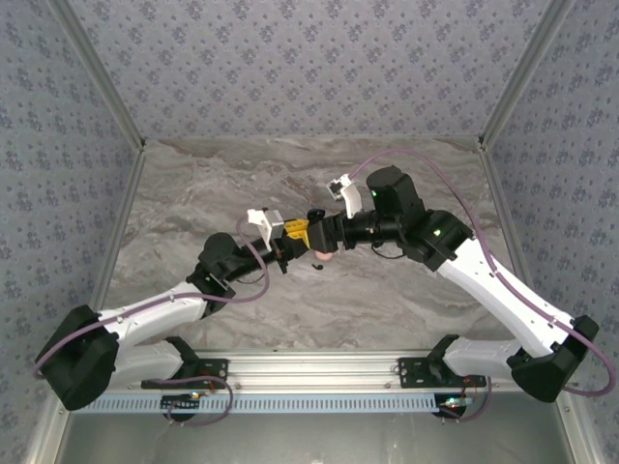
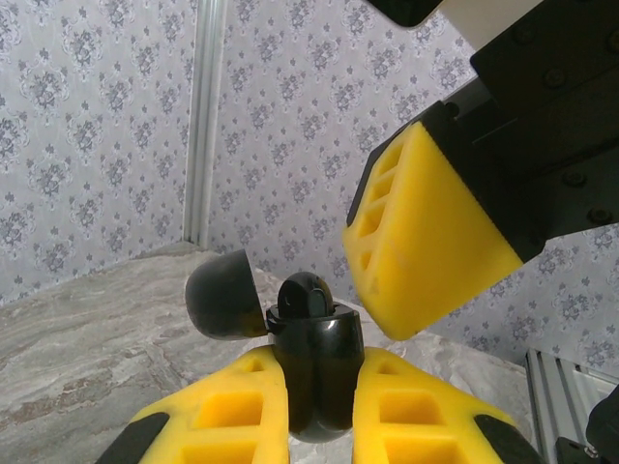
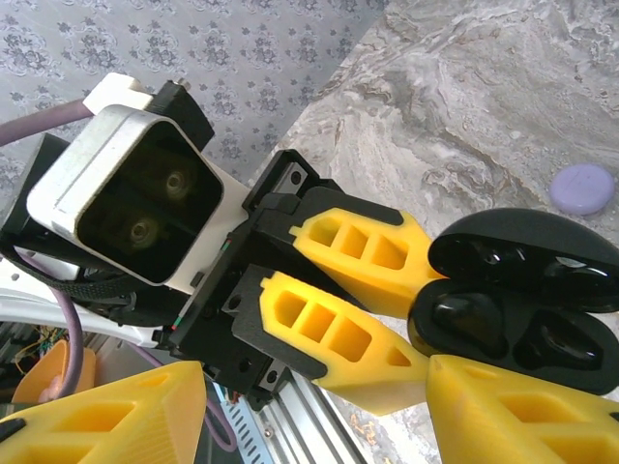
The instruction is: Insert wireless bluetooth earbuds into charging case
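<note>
My left gripper (image 2: 324,365) is shut on the lower body of a glossy black charging case (image 2: 319,362), held upright above the table. The case's domed lid (image 2: 221,294) hangs open to the left. A black earbud (image 2: 308,295) sits in the top of the case, its rounded head sticking out. My right gripper (image 3: 314,387) is open, its yellow fingers (image 3: 522,411) spread wide on either side of the left gripper's fingers (image 3: 334,329). One right finger (image 2: 435,242) hovers just above and to the right of the case (image 3: 513,329). In the top view both grippers (image 1: 293,235) (image 1: 324,232) meet at mid-table.
A lilac round disc (image 3: 582,187) lies on the marble table (image 3: 464,106) beyond the case. A pale pink round thing (image 1: 324,256) lies on the table under the grippers. Patterned walls (image 1: 309,58) enclose the table, and an aluminium rail (image 1: 309,365) runs along the near edge.
</note>
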